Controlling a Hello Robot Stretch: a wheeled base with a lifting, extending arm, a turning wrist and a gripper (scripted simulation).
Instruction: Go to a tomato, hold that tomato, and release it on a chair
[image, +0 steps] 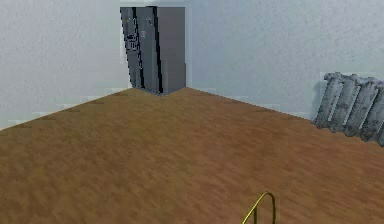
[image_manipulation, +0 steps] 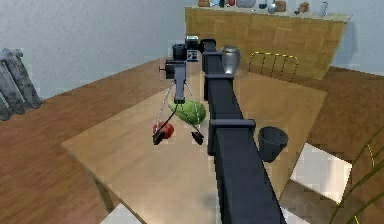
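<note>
On the wooden table (image_manipulation: 120, 160) in the arm side view lies a small red round thing, the tomato (image_manipulation: 167, 129), with a green leafy lump (image_manipulation: 191, 112) just right of it. My arm's dark bar (image_manipulation: 235, 140) reaches out over the table. The gripper (image_manipulation: 177, 134) hangs its two thin fingers (image_manipulation: 160, 133) down around the red thing. Because the tomato lies on the tabletop at the fingers, I cannot tell whether the gripper holds anything. A chair with a thin yellow frame (image_manipulation: 272, 64) stands behind the table's far side.
A dark cup (image_manipulation: 272, 140) and a grey pot (image_manipulation: 231, 60) stand on the table near the arm. White chair seats (image_manipulation: 322, 170) sit at its right. A wooden counter (image_manipulation: 290, 40) lines the back. The forward view has a dark fridge (image: 153, 48), a radiator (image: 350, 103) and bare wooden floor.
</note>
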